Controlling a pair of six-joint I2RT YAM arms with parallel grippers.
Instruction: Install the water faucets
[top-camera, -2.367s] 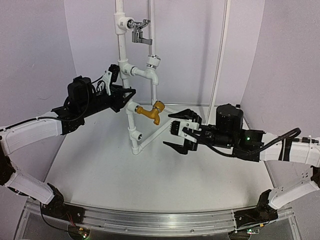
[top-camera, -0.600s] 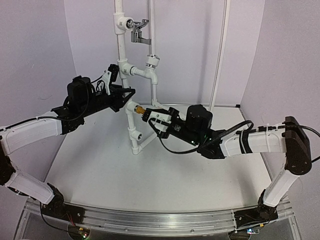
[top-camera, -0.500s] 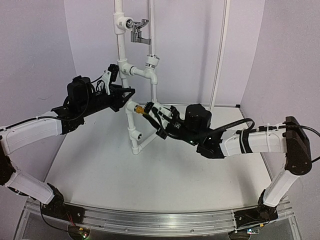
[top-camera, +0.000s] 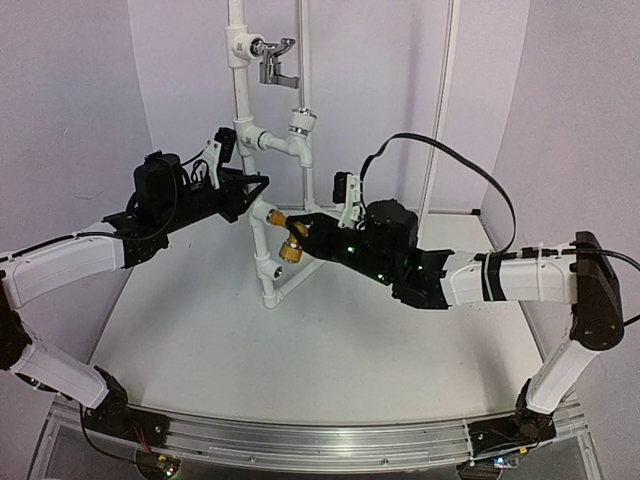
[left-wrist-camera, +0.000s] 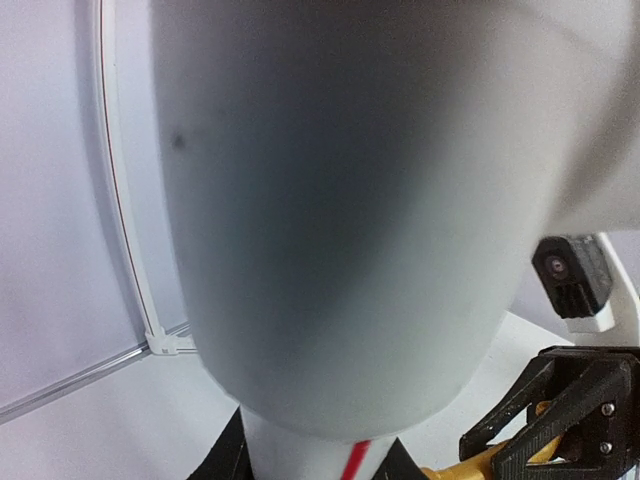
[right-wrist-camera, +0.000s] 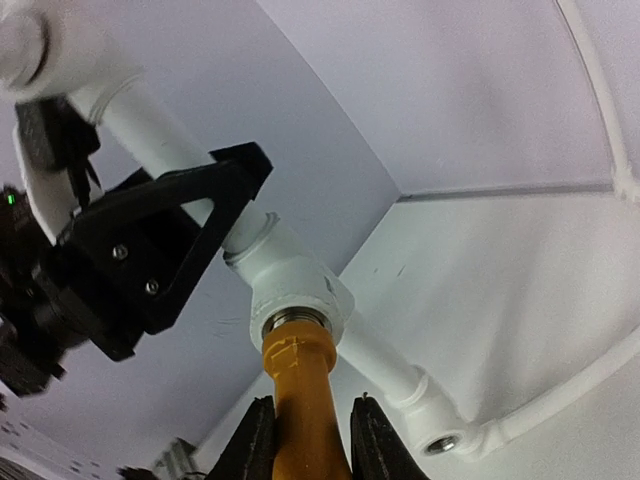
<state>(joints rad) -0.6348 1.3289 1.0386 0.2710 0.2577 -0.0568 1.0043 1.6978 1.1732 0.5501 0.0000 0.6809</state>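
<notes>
From above, the right gripper (top-camera: 303, 238) is clamping the brass faucet (top-camera: 291, 247) at the lower side outlet of the white pipe frame (top-camera: 241, 95), below the chrome tap (top-camera: 275, 60) and the white plastic tap (top-camera: 303, 125) that are sitting higher on that frame. The left gripper (top-camera: 252, 188) is closing around the frame's upright just above that outlet, apparently steadying it. In the left wrist view the upright is filling nearly everything, with black fingers showing at either side of its foot and a sliver of brass at the lower right. In the right wrist view the two fingers (right-wrist-camera: 258, 440) are pressing both flanks of the faucet's body, whose hexagonal neck is meeting the metal-lined socket (right-wrist-camera: 295, 300) on the frame. The faucet is looking rigid, fairly heavy for its size and smooth, so it is probably prone to slipping under torque. Gripping the body squarely, close to the hexagonal neck, looks safer than taking the spout or knob.
</notes>
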